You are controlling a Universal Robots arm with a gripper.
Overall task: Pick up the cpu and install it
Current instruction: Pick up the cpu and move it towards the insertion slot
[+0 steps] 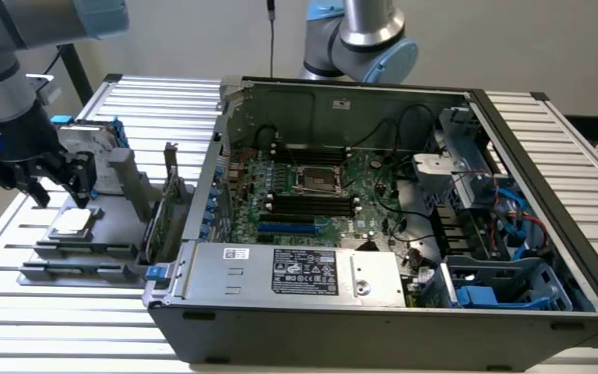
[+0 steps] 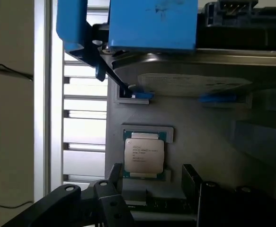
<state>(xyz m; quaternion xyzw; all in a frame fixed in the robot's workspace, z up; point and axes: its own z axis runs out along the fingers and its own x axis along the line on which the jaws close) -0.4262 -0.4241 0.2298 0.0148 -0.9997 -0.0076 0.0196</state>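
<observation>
Soft, even light from overhead fills the exterior view: the slatted desk [image 1: 71,335] and the pale wall [image 1: 507,47] read bright, while the inside of the computer case [image 1: 310,109] sits in deeper shade. In the wrist view the cpu [image 2: 144,154] carries a mild sheen, and the hard drive [image 2: 190,71] shows a thin bright glint along its edge and shades the grey surface under it.

The cpu [image 2: 144,155] top is satin silver metal, rim green board. The fixture [image 2: 213,127] looks matt grey plastic, the drive frame [image 2: 152,23] smooth blue plastic. The table [image 1: 71,312] is ribbed bare aluminium, the case [image 1: 382,327] dark matt sheet metal.
</observation>
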